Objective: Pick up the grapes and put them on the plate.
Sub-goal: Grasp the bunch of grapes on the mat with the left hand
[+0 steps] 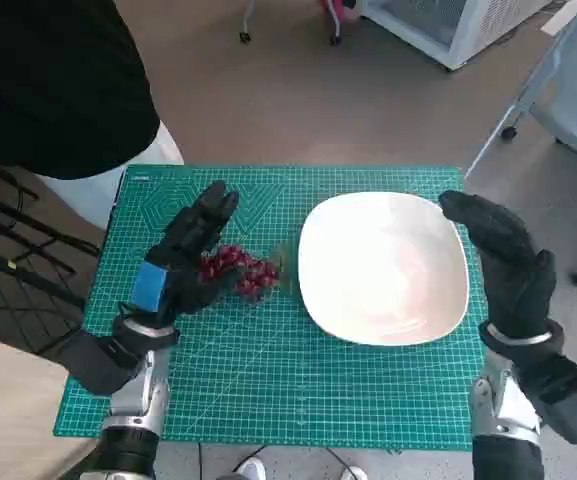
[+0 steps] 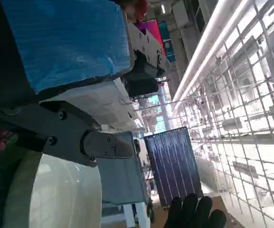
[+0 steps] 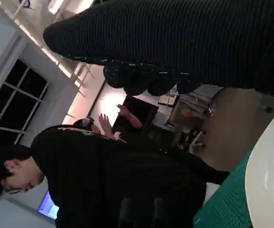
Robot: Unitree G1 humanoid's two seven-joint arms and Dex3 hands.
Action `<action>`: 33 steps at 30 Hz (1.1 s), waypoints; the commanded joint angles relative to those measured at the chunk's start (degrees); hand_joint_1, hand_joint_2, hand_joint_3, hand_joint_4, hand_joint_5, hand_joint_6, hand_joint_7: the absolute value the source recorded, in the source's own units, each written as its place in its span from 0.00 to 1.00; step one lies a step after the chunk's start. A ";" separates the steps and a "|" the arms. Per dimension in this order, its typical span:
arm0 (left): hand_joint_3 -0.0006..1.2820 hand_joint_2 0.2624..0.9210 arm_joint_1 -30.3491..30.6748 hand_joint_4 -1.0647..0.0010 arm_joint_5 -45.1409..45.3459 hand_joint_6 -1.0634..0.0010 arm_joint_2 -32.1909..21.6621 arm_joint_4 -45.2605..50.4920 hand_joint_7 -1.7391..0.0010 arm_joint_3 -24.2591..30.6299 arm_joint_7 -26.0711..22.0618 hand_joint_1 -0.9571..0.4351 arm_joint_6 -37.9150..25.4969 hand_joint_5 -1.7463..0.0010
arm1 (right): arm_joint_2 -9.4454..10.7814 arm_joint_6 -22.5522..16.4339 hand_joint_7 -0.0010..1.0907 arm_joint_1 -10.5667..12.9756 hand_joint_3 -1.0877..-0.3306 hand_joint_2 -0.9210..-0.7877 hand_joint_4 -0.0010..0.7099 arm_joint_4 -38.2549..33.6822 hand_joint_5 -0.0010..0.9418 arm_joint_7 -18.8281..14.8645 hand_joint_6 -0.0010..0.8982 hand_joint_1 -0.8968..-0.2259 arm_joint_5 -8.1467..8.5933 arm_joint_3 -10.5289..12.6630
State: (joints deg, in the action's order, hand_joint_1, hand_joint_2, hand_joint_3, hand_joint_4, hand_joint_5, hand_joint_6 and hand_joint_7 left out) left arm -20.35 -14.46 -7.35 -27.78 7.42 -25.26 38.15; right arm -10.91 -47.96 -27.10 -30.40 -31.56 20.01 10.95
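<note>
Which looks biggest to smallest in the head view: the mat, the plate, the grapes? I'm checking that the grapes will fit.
1. The mat, largest.
2. The plate, clearly smaller than the mat.
3. The grapes, smallest, partly hidden beside the left hand.

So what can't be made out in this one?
- Whether the left robot hand touches the grapes: head view, its fingers cover part of the bunch.
- The grapes in the left wrist view: only a red blur at the edge.
- The right robot hand's fingers in full: its wrist view shows just the glove's dark band and a row of fingertips.
</note>
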 commanded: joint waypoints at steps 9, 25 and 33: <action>0.10 1.00 0.36 0.67 0.25 0.62 -0.01 0.82 1.00 -0.05 0.14 0.52 -0.03 1.00 | -0.10 0.59 0.27 0.71 0.53 0.00 0.27 -0.31 0.00 -0.70 0.07 0.49 0.36 -0.02; 0.10 1.00 0.56 0.67 0.13 0.62 0.16 1.23 1.00 -0.02 0.19 0.52 -0.15 1.00 | -0.08 0.69 0.28 1.02 0.52 0.00 0.27 0.60 0.00 -0.36 0.06 0.48 -0.01 -0.05; 0.10 1.00 0.58 0.67 0.15 0.62 0.18 1.25 1.00 -0.01 0.18 0.52 -0.13 1.00 | -0.11 0.71 0.28 1.10 0.52 0.00 0.27 0.71 0.00 -0.23 0.06 0.48 -0.17 -0.03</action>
State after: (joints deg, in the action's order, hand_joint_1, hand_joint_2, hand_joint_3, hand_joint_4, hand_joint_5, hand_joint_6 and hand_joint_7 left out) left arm -20.31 -14.27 -7.11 -27.62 7.45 -25.26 38.13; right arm -10.91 -47.90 -27.06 -29.65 -31.87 20.02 10.99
